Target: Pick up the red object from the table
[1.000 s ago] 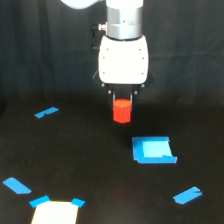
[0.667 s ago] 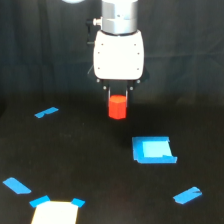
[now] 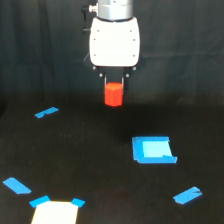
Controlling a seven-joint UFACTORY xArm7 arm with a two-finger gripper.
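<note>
Dark curtain behind, black matte table [image 3: 100, 165] below w/ blue tape bits scattered. The red object [image 3: 114, 94] hangs clear of the table, top end pinched in the gripper [image 3: 114, 84]; jaws clamped on it either side, lower part of block showing beneath. White gripper head [image 3: 114, 42] directly above, arm vertical. Outward: a blue tape square [image 3: 152, 150] lies below and toward the exterior view's right, a tape strip [image 3: 46, 112] to the exterior view's left, a pale blue-cornered square [image 3: 55, 212] at bottom edge. Judgement: pick effectively done, grasp made and block off the surface. Remaining, if anything: hold secure. Slip risk appears low; grip looks centred.
</note>
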